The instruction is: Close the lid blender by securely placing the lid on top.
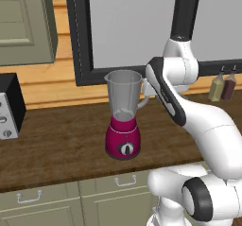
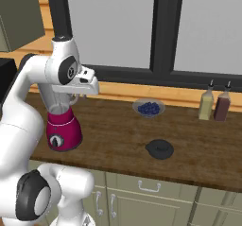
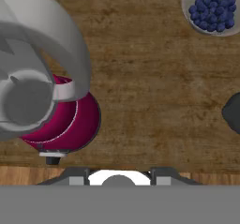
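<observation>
Lid (image 2: 159, 149) is a small round dark grey-black cap with a little raised knob, lying flat on the wooden counter (image 2: 118, 135), in front of the bowl of blueberries (image 2: 149, 108) and well to the right of the blender (image 2: 63, 126). In the hand view the lid (image 3: 233, 113) shows as a dark shape cut off by the right edge, bowl of blueberries (image 3: 212, 7) in the top right corner. Blender (image 1: 124, 116) has a magenta-red rounded base with a black dial and white mark, plus a clear grey tapered jar with a side handle; jar is open on top, no cap on it. From above the blender (image 3: 42, 101) sits at the left, jar rim wide and blurred, red base under it.

Gripper (image 2: 90, 89) hangs above the counter just right of the jar's top, lid well apart from it to the right and lower. Nothing is held between the fingers; hand view shows bare counter (image 3: 150, 87) ahead of them. Fingertips barely rise above the bottom band there, so cannot tell how wide the jaws stand.

In the left base view the arm's link covers the jar handle side. Two bottles (image 2: 214, 104) stand at the back right of the counter, black-and-white appliance (image 1: 9, 107) cut off at the left edge
</observation>
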Controlling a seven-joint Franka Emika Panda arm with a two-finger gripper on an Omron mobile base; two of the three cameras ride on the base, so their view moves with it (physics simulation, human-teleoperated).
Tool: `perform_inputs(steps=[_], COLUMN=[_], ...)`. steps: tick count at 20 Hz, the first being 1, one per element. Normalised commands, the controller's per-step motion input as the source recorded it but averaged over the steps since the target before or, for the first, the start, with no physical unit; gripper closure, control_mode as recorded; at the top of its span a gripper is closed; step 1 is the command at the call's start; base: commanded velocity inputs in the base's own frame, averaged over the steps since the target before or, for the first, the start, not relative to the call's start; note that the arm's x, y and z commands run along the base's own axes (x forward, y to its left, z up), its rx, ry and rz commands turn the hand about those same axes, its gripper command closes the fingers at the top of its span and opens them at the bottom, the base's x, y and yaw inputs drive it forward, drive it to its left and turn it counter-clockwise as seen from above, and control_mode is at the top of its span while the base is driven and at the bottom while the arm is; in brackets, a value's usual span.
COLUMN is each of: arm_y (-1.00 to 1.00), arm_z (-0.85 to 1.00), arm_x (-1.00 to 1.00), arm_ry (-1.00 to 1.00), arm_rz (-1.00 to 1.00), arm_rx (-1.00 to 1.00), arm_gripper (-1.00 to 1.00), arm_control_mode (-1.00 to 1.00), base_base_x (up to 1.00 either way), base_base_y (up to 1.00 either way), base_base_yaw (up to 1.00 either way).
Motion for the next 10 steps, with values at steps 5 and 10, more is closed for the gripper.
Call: perform_inputs(steps=[5,10], arm_y=[-0.12,-0.66], arm_z=[-0.15,-0.53], arm_x=[-0.02,-0.29], arm_ry=[0.07,0.06], arm_rz=[0.01,-0.05], arm_rx=[0.00,-0.03], arm_gripper=[-1.00,-1.00], arm_control_mode=[-1.00,-1.00], base_base_x=[0.00,0.00], base_base_y=[0.00,0.00], base_base_yaw=[0.00,0.00])
